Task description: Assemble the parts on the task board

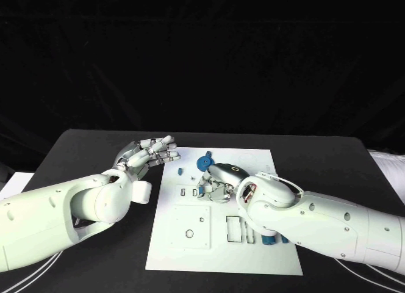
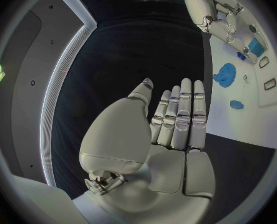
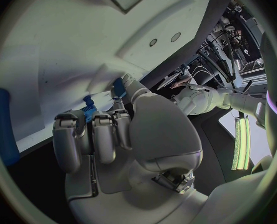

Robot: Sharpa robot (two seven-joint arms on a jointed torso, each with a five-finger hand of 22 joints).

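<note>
Blue parts sit scattered on the white task board (image 1: 180, 244), which lies flat in the middle of the black table (image 1: 97, 140) under both of the robot's arms. One part, a blue gear (image 1: 205, 163), lies on the board just beyond the right hand (image 1: 216, 183), and a blue cylinder (image 1: 269, 238) stands near the board's edge under the right forearm. The right hand is lowered over the board with its fingers curled down; the right wrist view shows those fingers (image 3: 104, 134) bent around a small blue piece (image 3: 88, 113) close against the white plate, though whether the piece is truly gripped cannot be told. The left hand (image 1: 148, 155) is raised off the table beside the board's left edge, palm facing sideways and released, holding nothing, its fingers (image 2: 185, 114) straight and side by side. Seen from the left wrist, the gear (image 2: 225, 75) and a smaller blue piece (image 2: 237, 104) lie on the board past the fingertips, with a square blue block (image 2: 257, 47) farther along near the right hand (image 2: 222, 20). The board carries rectangular and round cut-outs (image 1: 235, 227) on the side near the robot. Behind the table the room is dark, a black backdrop (image 1: 202, 61) filling the far side.
</note>
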